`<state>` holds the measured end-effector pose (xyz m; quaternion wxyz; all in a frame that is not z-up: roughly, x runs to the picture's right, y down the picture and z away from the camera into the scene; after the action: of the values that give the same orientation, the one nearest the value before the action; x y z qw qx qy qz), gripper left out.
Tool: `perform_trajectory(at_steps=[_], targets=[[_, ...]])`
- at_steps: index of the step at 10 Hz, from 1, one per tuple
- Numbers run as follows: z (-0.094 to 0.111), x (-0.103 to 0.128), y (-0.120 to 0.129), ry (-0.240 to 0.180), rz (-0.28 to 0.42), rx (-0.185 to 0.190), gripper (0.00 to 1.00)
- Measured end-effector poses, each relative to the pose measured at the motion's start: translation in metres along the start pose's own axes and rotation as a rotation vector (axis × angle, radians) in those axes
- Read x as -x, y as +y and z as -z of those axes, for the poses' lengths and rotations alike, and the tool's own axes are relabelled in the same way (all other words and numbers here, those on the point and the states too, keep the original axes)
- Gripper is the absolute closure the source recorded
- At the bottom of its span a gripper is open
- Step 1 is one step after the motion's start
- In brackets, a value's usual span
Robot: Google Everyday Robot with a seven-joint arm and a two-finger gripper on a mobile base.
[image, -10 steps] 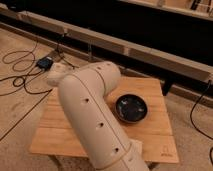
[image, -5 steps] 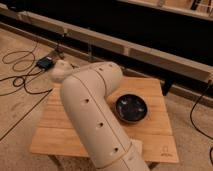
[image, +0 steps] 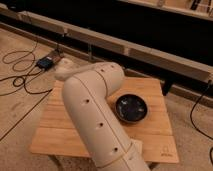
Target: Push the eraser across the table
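Observation:
The light wooden table (image: pixel 150 92) with a plank-striped top stands in the middle of the view. My cream arm (image: pixel 92 115) lies across its left and centre and covers much of the top. The arm bends at the upper left, and its far end (image: pixel 65 69) points toward the table's back left corner. My gripper is hidden behind the arm. The eraser is hidden or out of view.
A dark round bowl (image: pixel 131 108) sits on the table right of the arm. On the floor at the back left lie a small dark box (image: pixel 45 62) and black cables (image: pixel 20 75). A long low rail (image: pixel 150 52) runs behind the table. Another cable (image: pixel 197 112) hangs at the right.
The arm has shifted slightly to the right over the table. The bowl has not moved.

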<state>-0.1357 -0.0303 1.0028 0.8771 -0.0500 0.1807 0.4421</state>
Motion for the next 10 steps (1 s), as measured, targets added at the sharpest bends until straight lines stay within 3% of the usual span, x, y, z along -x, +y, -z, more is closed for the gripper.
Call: perform_trajectory(at_steps=[10], targets=[[-0.01, -0.021, -0.03, 0.058, -0.045, -0.029, 0.2]])
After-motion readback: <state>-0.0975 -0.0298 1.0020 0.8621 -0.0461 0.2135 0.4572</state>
